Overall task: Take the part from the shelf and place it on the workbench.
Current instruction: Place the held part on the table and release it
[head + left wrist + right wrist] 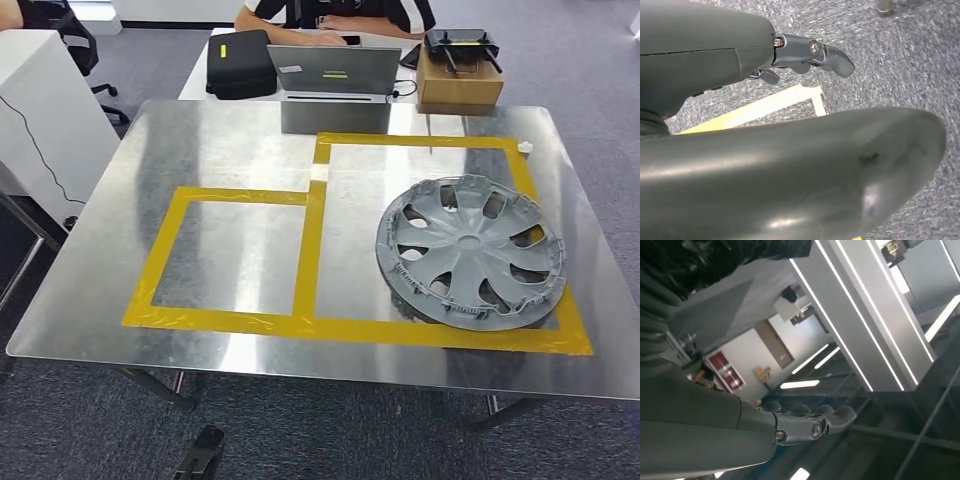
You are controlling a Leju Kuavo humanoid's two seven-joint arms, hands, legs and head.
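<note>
The part, a grey plastic wheel cover (471,250), lies flat on the metal workbench (226,150), inside the larger yellow-taped rectangle (423,140) on the right, its near rim overlapping the tape. My left hand (806,55) hangs over grey carpet with its fingers stretched out and nothing in it. My right hand (810,422) points up toward the ceiling lights, fingers straight and nothing between them.
A smaller taped square (226,255) marks the bench's left half. Behind the bench a person (332,15) sits at a table with a laptop (333,68), a black case (240,62) and a cardboard box (459,78). A white cabinet (45,110) stands at left.
</note>
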